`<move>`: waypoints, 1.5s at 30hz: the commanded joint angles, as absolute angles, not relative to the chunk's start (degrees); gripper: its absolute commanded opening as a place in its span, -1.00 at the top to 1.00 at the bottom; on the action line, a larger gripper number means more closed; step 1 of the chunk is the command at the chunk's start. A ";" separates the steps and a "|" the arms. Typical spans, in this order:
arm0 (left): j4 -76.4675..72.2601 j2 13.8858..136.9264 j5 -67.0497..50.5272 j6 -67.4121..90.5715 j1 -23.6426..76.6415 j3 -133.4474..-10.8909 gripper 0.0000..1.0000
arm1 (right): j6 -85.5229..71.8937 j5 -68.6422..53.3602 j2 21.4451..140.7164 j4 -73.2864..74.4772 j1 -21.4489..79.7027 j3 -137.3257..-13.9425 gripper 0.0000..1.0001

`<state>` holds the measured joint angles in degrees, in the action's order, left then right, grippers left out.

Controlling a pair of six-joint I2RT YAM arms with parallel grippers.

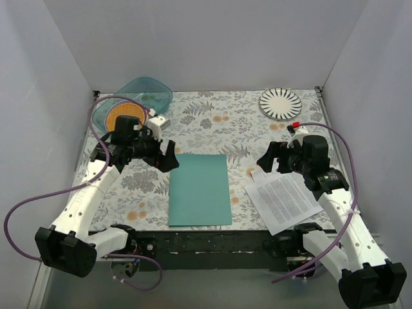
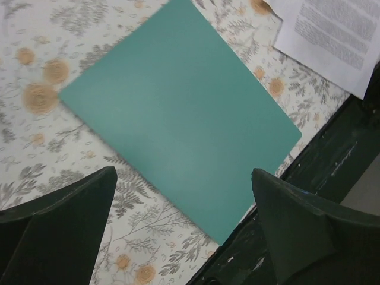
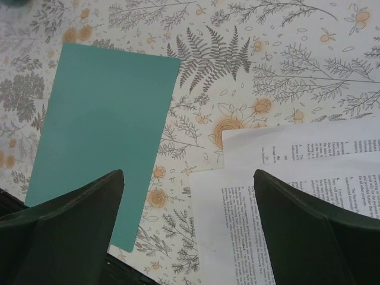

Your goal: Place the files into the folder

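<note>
The teal-green folder (image 1: 200,189) lies shut and flat in the middle of the table, near the front edge; it also shows in the left wrist view (image 2: 178,116) and the right wrist view (image 3: 101,136). The files (image 1: 283,196), white printed sheets, lie overlapped to its right, seen also in the right wrist view (image 3: 279,196) and at the top right of the left wrist view (image 2: 332,35). My left gripper (image 1: 168,156) is open and empty above the folder's far left corner. My right gripper (image 1: 269,159) is open and empty above the files' far edge.
A translucent teal bowl (image 1: 145,93) stands at the back left beside an orange round thing (image 1: 122,117). A striped plate (image 1: 280,103) sits at the back right. White walls enclose the floral tablecloth (image 1: 212,122). A black rail (image 1: 212,243) runs along the front edge.
</note>
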<state>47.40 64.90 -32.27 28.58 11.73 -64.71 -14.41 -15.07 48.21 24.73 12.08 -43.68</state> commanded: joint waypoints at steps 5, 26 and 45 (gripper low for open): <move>43.15 67.67 -21.53 30.41 25.14 -61.26 -0.96 | -18.63 -18.28 48.00 19.61 19.83 -39.21 -0.97; 26.63 82.08 -16.00 28.48 25.23 -61.60 -0.96 | -33.75 -1.76 73.18 1.94 75.21 -39.63 -0.69; 22.33 89.21 -13.28 30.59 25.14 -66.27 -0.97 | -36.82 -0.35 88.33 -5.62 79.45 -43.86 -0.48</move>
<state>24.12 90.76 -15.05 30.11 25.23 -66.06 -35.24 -1.93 87.50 -2.48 79.26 -42.89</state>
